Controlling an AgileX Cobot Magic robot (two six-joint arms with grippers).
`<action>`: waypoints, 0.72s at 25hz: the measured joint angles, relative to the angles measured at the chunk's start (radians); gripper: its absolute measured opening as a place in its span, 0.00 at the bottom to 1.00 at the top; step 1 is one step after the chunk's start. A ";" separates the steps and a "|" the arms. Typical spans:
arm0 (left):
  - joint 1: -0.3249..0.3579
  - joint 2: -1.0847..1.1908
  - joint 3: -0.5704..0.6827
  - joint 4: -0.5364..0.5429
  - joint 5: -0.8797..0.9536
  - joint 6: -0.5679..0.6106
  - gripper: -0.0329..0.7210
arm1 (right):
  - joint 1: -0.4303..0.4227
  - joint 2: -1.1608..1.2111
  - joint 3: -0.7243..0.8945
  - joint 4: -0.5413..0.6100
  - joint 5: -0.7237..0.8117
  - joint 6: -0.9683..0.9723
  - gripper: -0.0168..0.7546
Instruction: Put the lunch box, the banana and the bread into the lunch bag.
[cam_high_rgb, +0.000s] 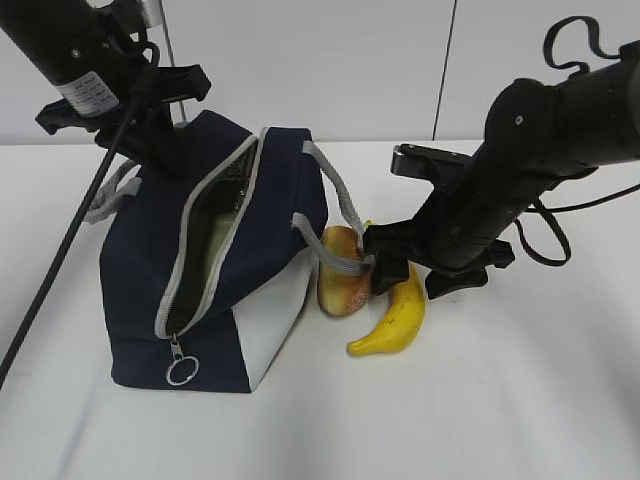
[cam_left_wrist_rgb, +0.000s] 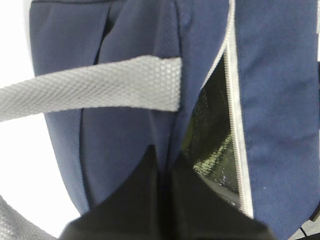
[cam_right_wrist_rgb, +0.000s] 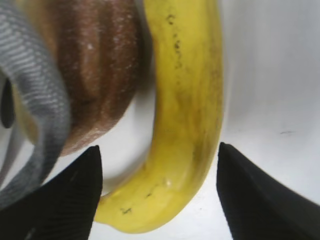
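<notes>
- A navy lunch bag (cam_high_rgb: 215, 270) with white side panels sits on the white table (cam_high_rgb: 520, 400), left of centre. Its zipper is undone, so the mouth gapes toward you and shows the shiny lining.
- Your left gripper (cam_left_wrist_rgb: 162, 200) sits at the bag's back top edge. In the left wrist view its jaws are drawn together over a fold of navy fabric. This looks like a pinch that keeps the mouth propped open for loading, though you cannot fully confirm that the fabric is clamped.
- A grey handle strap (cam_left_wrist_rgb: 95, 90) crosses that view, lying loose over the bag's side.
- The bread (cam_high_rgb: 340, 272), a golden-brown bun, lies just beside the bag's right side, with the second grey handle (cam_high_rgb: 345, 262) draped over it.
- The banana (cam_high_rgb: 395, 318) lies on the table, touching or nearly touching the bread's right side.
- Your right gripper (cam_right_wrist_rgb: 160, 190) is down at the banana. Its jaws are spread wide, one black tip on each side of the fruit, and neither is pressing it. It appears lined up to close across the banana's width.
- The left tip (cam_right_wrist_rgb: 65, 195) sits in the narrow gap between banana and bread, so closing could nudge the bread or catch the strap.
- The lunch box cannot be made out in any view; you cannot tell whether it is already inside the bag.
</notes>
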 joint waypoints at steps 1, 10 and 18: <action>0.000 0.000 0.000 0.000 0.000 0.000 0.04 | 0.000 0.016 -0.014 -0.031 0.009 0.026 0.71; 0.000 0.000 0.000 0.000 0.000 0.000 0.04 | -0.010 0.092 -0.097 -0.120 0.053 0.063 0.71; 0.000 0.000 0.000 0.001 0.000 0.000 0.04 | -0.010 0.109 -0.111 -0.134 0.064 0.063 0.56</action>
